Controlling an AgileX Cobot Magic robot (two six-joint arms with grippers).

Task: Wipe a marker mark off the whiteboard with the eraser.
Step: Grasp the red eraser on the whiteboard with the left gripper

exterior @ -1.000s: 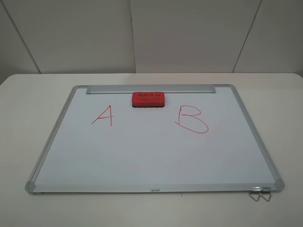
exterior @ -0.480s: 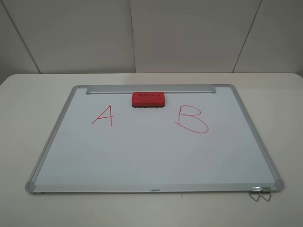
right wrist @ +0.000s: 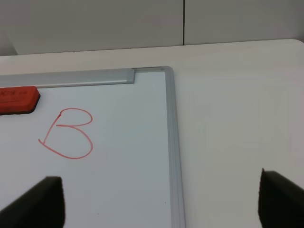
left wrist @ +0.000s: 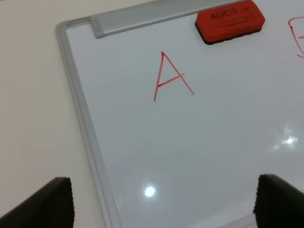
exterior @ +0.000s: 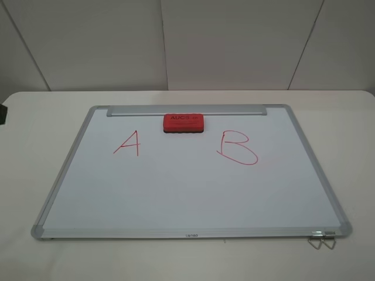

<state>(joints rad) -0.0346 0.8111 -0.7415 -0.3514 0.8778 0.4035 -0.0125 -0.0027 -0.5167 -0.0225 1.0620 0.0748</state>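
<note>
The whiteboard (exterior: 176,193) lies flat on the table, its silver tray strip (exterior: 135,110) along the far edge. The red eraser (exterior: 184,124) rests on the board against that strip, near the middle. The marker mark, a thin red "A" (exterior: 128,143), is left of the eraser and closer to me. In the left wrist view the "A" (left wrist: 170,78) and eraser (left wrist: 230,21) lie ahead of my left gripper (left wrist: 164,202), which hangs open and empty over the board's left part. My right gripper (right wrist: 161,202) is open and empty over the board's right edge.
A red letter "B" (exterior: 237,148) is drawn on the right half of the board. A metal clip (exterior: 321,240) sticks out at the board's near right corner. A dark piece of the left arm (exterior: 2,112) shows at the left edge. White panels stand behind the table.
A dark piece of the left arm has come into sight at the left edge of the exterior view. The board, the eraser and both letters have not moved.
</note>
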